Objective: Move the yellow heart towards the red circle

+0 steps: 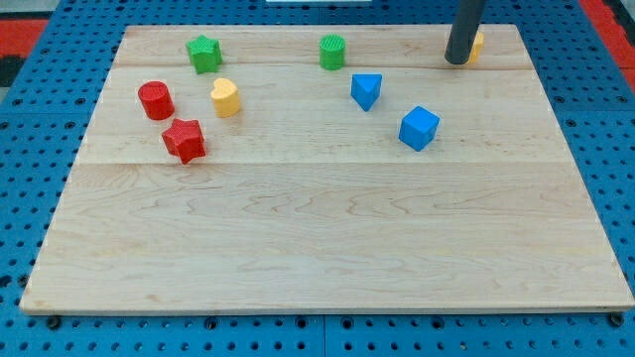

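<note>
My tip (pixel 457 61), the bare lower end of the straight dark rod, rests on the pale wooden board (pixel 327 248) near the view's top right, grasping nothing and just beside a small yellow block (pixel 477 43) mostly hidden behind it. The yellow plastic heart (pixel 225 97) sits far off at the view's left, just right of the red plastic circle (pixel 156 100), above the red star (pixel 184 140). Also present are a green star (pixel 203 54), green cylinder (pixel 332 52), blue triangular block (pixel 366 90) and blue cube (pixel 419 128).
</note>
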Robot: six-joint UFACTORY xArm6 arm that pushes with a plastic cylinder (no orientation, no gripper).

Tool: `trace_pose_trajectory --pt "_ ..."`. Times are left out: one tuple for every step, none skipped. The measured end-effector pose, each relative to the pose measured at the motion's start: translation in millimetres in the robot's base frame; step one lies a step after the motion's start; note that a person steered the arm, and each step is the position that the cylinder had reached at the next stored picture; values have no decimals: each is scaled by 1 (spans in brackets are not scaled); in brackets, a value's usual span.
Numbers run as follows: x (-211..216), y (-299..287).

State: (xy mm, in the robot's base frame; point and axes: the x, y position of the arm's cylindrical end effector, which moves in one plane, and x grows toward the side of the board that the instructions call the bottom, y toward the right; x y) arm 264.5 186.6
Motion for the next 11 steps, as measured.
trace_pose_trajectory --pt "8 -34" --pt "8 -115" --pt "32 -140" --pt "33 -207" --pt "58 -265" --pt "77 -309" --pt "103 -339" --pt "105 -357" --pt "105 -357" --pt "105 -353" --pt "105 -343"
